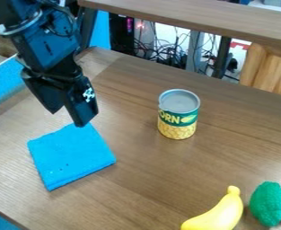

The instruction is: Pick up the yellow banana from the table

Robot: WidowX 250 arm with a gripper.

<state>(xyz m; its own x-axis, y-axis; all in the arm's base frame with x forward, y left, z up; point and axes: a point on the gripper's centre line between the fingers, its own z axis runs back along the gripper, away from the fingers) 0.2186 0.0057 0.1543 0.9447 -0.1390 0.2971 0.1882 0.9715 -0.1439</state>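
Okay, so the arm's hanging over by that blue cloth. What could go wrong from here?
The gripper hangs close to the far corner of the blue cloth, so coming lower might drag or rumple it. The can stands upright and could tip if the arm swung that way with little clearance. The banana lies beside the green broccoli, so a bump to one might push it into the other.

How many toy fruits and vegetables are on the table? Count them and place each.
2: the yellow banana at the view's bottom edge, and the green broccoli just beside it, nearer the right edge. Any beyond the edges can't be counted.
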